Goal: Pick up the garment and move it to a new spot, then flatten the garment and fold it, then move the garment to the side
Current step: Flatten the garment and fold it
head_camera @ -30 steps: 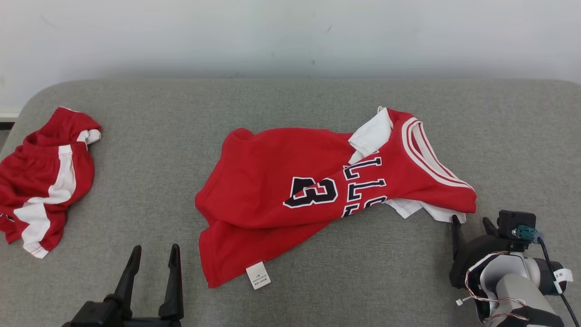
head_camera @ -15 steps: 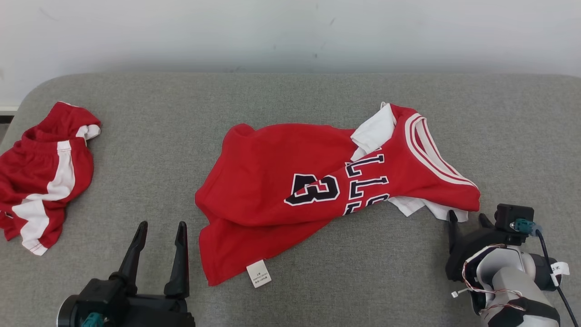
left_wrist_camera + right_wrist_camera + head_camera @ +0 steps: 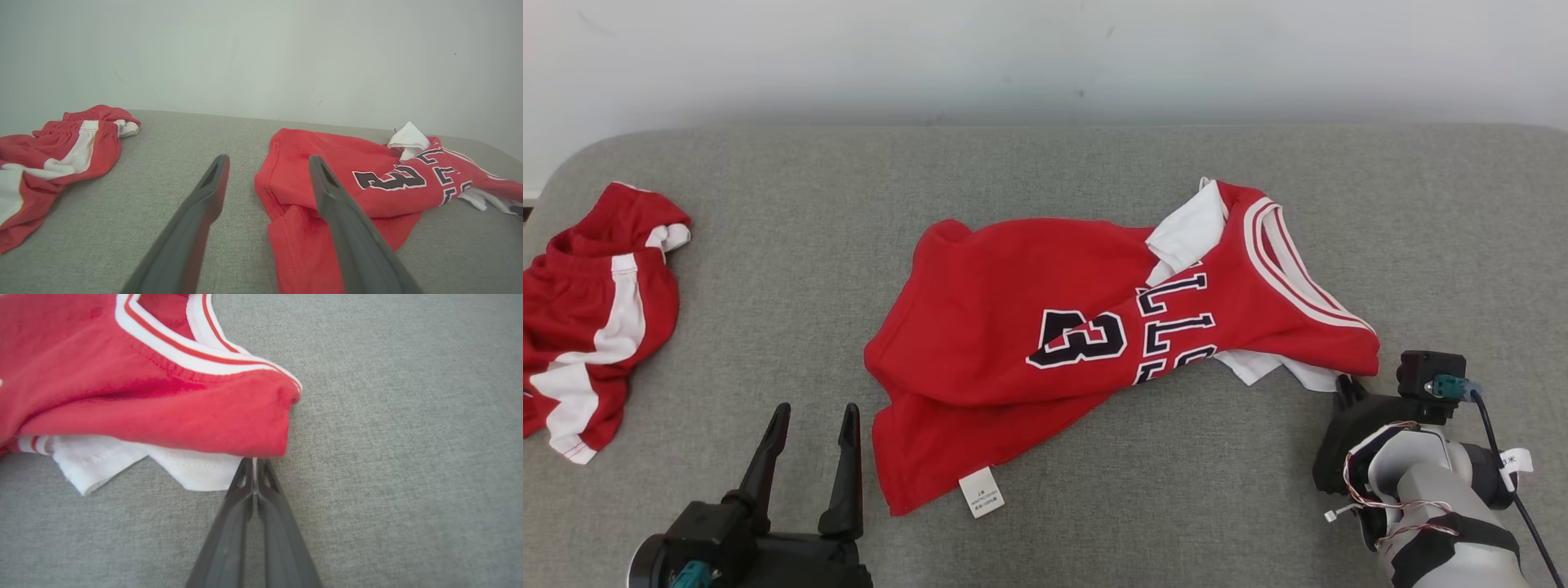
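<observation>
Garment: 1 | shorts: 1 | left gripper open | right gripper pinching garment's white edge

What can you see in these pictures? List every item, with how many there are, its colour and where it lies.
red basketball jersey: one, red with white trim and a dark number 3, crumpled in the middle of the surface
white label: one, white, on the jersey's near hem
red shorts with white stripes: one pair, red and white, bunched at the far left
grey fabric surface: one, grey, under both garments
white wall: one, white, behind the surface
left gripper: one, dark, open, just left of the jersey's near hem
right gripper: one, dark, closed on the jersey's white under-edge at its right end
</observation>
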Tool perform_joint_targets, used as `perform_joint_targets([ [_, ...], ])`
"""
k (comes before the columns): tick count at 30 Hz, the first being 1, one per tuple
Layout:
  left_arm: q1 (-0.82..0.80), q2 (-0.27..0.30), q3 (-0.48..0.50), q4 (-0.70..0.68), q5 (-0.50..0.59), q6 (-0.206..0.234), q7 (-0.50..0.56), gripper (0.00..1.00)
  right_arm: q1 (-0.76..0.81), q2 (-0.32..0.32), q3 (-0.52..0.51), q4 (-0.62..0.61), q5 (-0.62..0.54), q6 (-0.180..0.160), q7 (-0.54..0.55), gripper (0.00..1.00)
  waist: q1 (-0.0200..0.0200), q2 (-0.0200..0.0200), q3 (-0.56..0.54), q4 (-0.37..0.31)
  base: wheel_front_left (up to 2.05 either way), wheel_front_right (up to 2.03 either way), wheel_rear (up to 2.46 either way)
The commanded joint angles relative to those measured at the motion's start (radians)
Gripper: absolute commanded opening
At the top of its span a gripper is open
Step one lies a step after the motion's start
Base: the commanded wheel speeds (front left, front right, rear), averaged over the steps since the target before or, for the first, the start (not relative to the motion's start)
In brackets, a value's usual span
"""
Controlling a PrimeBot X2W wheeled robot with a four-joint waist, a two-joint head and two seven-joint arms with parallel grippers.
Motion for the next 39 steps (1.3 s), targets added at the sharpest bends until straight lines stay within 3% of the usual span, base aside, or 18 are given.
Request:
perform_joint_targets([
  [1,-0.007,0.0,0.004,0.002,0.007,0.0,-0.001,1.0,0.011,0.0,0.004,0.016,0.003,0.0,-0.004,0.0,0.0,0.0,-0.005,-0.005,0.0,0.0,0.0],
  [7,0.031,0.001,0.014,0.01,-0.008,0.012,-0.001,1.0,0.033,0.017,0.012,-0.029,0.087,0.0,-0.098,0.0,0.0,0.0,-0.051,-0.04,0.0,0.0,0.0],
  [13,0.057,0.001,0.037,0.014,-0.023,0.026,-0.001,1.0,0.123,0.029,0.093,-0.167,0.2,0.0,-0.12,0.0,0.0,0.0,-0.091,-0.089,0.0,0.0,0.0],
  [22,0.098,0.001,0.054,0.035,-0.041,0.035,-0.001,1.0,0.396,0.035,0.138,-0.55,0.33,0.0,0.034,0.0,0.0,0.0,-0.141,-0.141,0.0,0.0,0.0],
  [29,0.111,0.001,0.052,0.042,-0.043,0.033,-0.001,1.0,0.609,0.042,0.075,-0.756,0.255,0.0,0.213,0.0,0.0,0.0,-0.153,-0.148,0.0,0.0,0.0],
  [30,0.111,0.001,0.053,0.044,-0.043,0.031,-0.001,1.0,0.626,0.043,0.071,-0.771,0.245,0.0,0.225,0.13,0.0,0.0,-0.154,-0.147,0.0,0.0,0.0],
  [31,0.112,0.001,0.054,0.047,-0.044,0.03,-0.001,1.0,0.637,0.043,0.065,-0.785,0.241,0.0,0.228,1.0,0.0,0.0,-0.156,-0.146,0.0,0.0,0.0],
  [39,0.115,0.001,0.051,0.079,-0.048,0.034,-0.001,1.0,0.703,0.045,0.089,-0.834,0.259,0.0,0.144,1.0,0.0,0.0,-0.184,-0.131,0.0,0.0,0.0],
])
